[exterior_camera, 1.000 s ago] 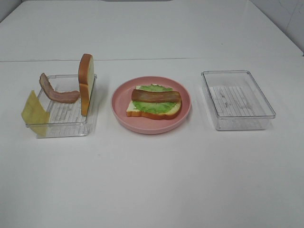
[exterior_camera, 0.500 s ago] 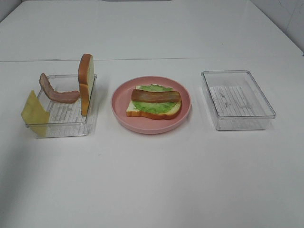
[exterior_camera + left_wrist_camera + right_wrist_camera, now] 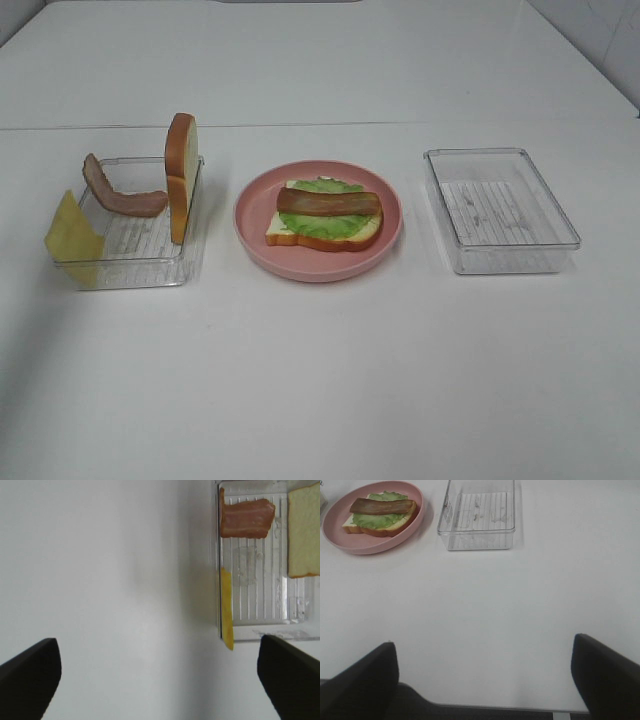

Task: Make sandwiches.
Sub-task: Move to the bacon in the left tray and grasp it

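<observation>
Left gripper [image 3: 160,680] spread wide, gripping nothing, near the left tray [image 3: 125,263]. There an upright bread slice [image 3: 181,180] stands on edge, a curled bacon strip [image 3: 125,200] lies, and a cheese square [image 3: 72,238] leans on the wall. Right gripper [image 3: 485,680] likewise released. On the pink plate [image 3: 300,272]: flat bread slice [image 3: 330,243], lettuce leaf [image 3: 320,186], flat bacon strip [image 3: 328,203] lying left-to-right.

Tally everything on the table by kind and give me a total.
Bread slices: 2
Bacon strips: 2
Lettuce leaf: 1
Cheese square: 1
Pink plate: 1
Clear trays: 2
Total: 9
</observation>
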`<state>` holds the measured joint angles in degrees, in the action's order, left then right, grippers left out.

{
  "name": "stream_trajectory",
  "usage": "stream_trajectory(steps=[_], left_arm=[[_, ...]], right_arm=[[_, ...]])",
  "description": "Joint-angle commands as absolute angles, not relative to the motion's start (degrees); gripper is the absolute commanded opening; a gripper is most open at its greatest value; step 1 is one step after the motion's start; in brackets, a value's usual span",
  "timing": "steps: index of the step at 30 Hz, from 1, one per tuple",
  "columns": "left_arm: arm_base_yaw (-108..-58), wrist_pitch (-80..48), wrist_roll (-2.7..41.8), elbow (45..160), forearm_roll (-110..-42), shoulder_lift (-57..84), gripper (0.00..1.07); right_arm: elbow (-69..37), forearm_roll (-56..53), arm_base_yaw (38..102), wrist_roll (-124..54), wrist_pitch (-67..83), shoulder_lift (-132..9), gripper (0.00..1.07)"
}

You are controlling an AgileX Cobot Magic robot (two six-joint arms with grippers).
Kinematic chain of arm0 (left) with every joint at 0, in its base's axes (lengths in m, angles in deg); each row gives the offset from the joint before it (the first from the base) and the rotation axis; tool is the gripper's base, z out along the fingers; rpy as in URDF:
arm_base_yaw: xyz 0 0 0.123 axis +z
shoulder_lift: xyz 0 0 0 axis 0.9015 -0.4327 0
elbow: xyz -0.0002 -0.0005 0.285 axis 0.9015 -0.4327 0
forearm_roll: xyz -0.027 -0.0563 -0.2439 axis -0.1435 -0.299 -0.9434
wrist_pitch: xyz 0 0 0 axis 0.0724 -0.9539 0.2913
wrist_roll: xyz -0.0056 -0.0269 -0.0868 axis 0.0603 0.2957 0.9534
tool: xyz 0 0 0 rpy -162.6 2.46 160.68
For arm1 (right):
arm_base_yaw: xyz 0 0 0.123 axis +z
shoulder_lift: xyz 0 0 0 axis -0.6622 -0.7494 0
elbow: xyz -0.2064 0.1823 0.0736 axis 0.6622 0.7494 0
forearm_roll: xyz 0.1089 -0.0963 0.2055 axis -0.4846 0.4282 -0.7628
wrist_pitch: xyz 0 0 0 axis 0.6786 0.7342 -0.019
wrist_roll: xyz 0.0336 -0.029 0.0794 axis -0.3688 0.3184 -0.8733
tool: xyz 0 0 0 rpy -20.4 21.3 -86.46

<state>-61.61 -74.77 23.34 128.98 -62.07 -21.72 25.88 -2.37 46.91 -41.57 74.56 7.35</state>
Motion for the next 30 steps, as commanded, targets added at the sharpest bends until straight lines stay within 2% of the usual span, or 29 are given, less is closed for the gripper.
stream_trajectory(steps=[1, 10, 13, 30], left_arm=[[-63.44, -80.27, 23.62, 135.85, -62.41, -30.03, 1.00], [-67.85, -80.27, 25.74, 150.40, -63.50, -44.92, 1.00], [-68.03, -80.27, 26.77, 151.95, -63.90, -47.50, 1.00], [-68.03, -80.21, 26.66, 158.25, -65.28, -57.13, 0.98]], right_arm=[[26.11, -2.25, 46.79, -41.11, 74.10, 8.78, 0.89], [26.11, -2.25, 46.79, -41.11, 74.10, 8.78, 0.89], [26.11, -2.25, 46.79, -41.11, 74.10, 8.78, 0.89], [26.11, -2.25, 46.79, -41.11, 74.10, 8.78, 0.89]])
